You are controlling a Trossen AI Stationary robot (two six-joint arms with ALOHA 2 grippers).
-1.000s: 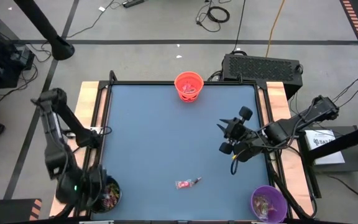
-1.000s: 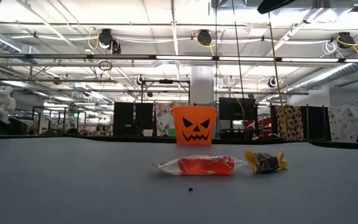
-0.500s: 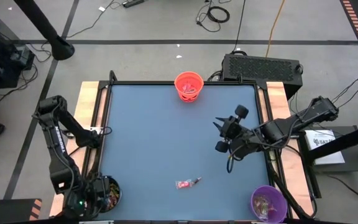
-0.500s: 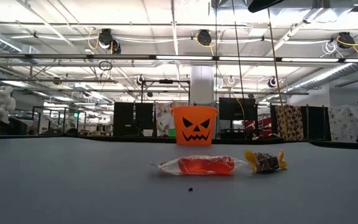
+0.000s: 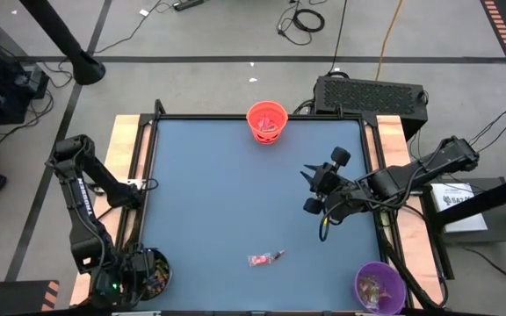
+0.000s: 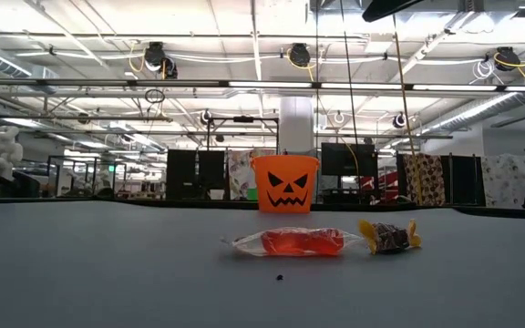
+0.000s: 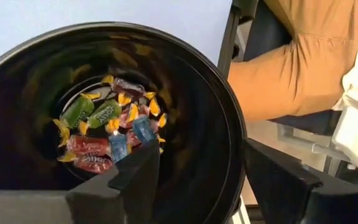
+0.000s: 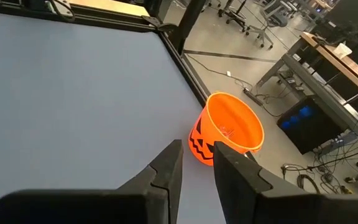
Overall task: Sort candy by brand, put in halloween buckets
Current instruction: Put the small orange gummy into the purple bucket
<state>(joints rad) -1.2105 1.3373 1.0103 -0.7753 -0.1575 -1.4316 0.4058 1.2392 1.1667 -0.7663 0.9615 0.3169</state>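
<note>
Blue table (image 5: 218,202) from above, and nearly everything is sorted: the orange bucket (image 5: 267,121) sits at the far edge, the purple bucket (image 5: 379,287) in the near right corner, the black bucket (image 5: 152,272) in the near left corner, with just two sweets left, a red candy (image 5: 258,260) touching a small dark candy (image 5: 276,255) near the near edge. The right gripper (image 5: 316,190) hovers toward the right edge, the left gripper (image 5: 137,269) over the black bucket. At table level, the red candy (image 6: 292,242) and the dark, yellow-ended one (image 6: 389,236) lie before the orange bucket (image 6: 285,183). Left wrist: fingers (image 7: 135,176) spread wide and empty above the mixed sweets inside the black bucket (image 7: 216,124). Right wrist: fingers (image 8: 166,171) narrowly parted, holding nothing, orange bucket (image 8: 227,134) ahead. My read: a drop-off looks complete, and next the right gripper must travel to the pair, open, and lift one cleanly off its neighbour.
</note>
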